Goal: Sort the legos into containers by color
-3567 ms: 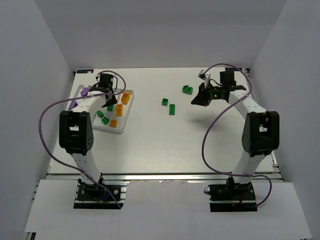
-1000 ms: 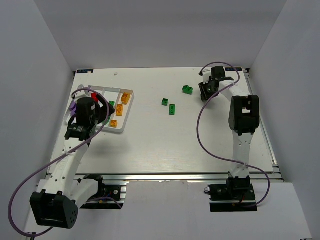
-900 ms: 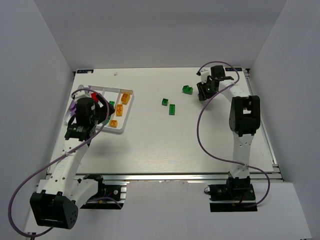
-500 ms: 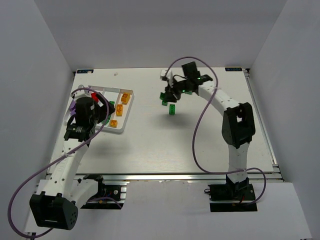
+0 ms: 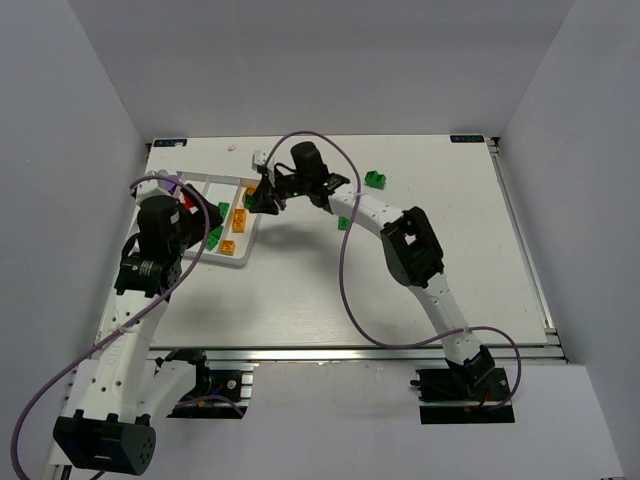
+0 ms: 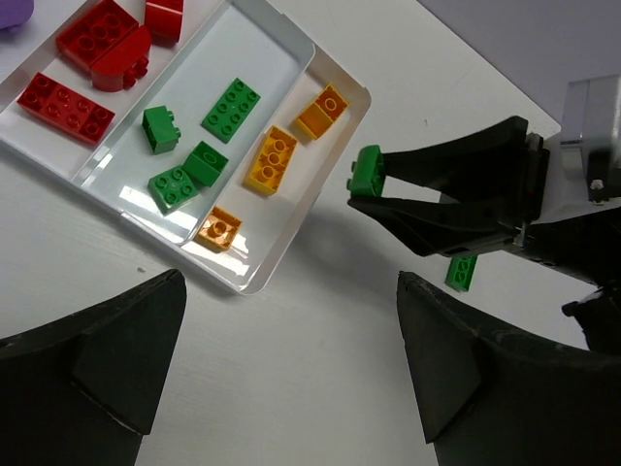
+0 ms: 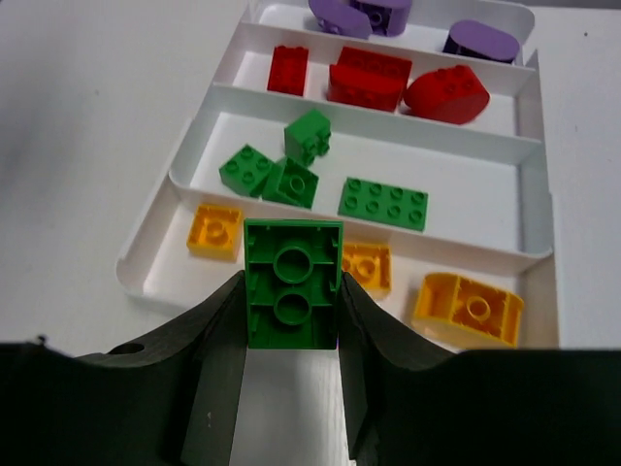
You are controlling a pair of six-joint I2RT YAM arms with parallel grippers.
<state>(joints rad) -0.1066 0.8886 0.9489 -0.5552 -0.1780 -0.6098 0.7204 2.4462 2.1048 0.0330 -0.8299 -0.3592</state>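
The right gripper [image 7: 291,291] was at the bottom middle of the right wrist view. Its two jaws pinched a green brick [image 7: 293,283] by its sides, with the hollow underside facing the camera. The brick sat just in front of the near long side of the white tray [image 7: 146,264].

Right behind the brick was the first compartment [image 7: 403,257]. It held three orange-yellow bricks [image 7: 214,231]: one on the left, one partly hidden behind the held brick, and a rounded one on the right.

The second compartment [image 7: 475,199] held four green bricks [image 7: 383,203]. A long flat one lay in the middle and three small ones lay to its left, two of them touching.

The third compartment [image 7: 247,73] held red bricks [image 7: 367,78], and the one on the right was rounded.

The fourth compartment [image 7: 427,15] ran along the top edge of the frame. It held purple bricks [image 7: 483,41], but the frame cut them off, so I could not count them.

In the left wrist view, the left gripper [image 6: 289,286] had its jaws spread wide with nothing between them. It was above the table [image 6: 291,408], by the tray's lower corner.

In the top view, a loose green brick [image 5: 376,179] lay on the table in the upper middle. Another loose brick [image 5: 343,222], also green, lay below it, beside the right arm. Both were well apart from the tray.
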